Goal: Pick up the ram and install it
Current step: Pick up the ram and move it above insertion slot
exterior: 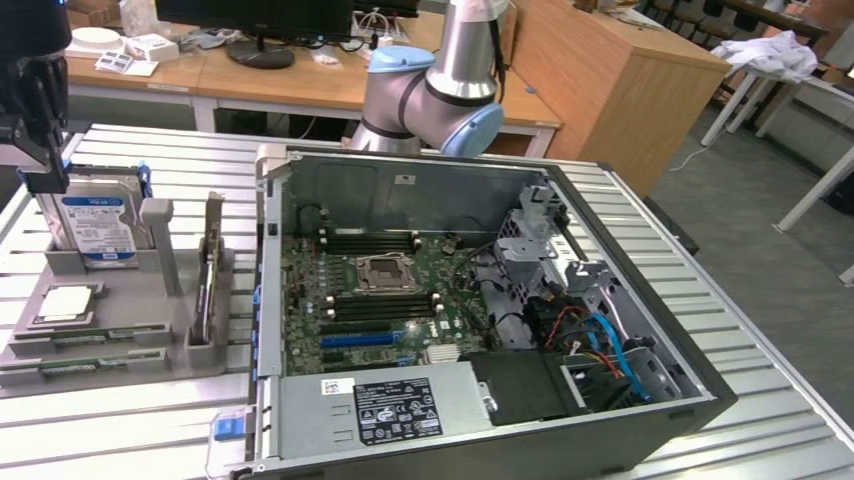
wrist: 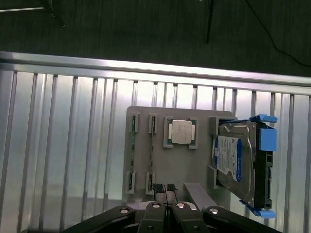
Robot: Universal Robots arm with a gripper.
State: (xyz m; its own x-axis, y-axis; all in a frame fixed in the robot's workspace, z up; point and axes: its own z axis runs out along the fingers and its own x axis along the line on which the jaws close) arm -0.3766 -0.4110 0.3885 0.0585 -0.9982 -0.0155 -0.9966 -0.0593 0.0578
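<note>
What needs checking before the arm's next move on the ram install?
1. Ram in the gray holder: ok, two sticks sit in its slots.
2. Jaws free of any load: ok, shut with nothing between them.
3. Jaws ready to take a stick: not ok, they are shut.
4. Jaws lined up with a stick: cannot tell; they hang over the holder's end near the sticks.
5. Computer case open: ok, the motherboard is exposed.
6. Memory slots free: ok, they look empty; clip position cannot tell.
</note>
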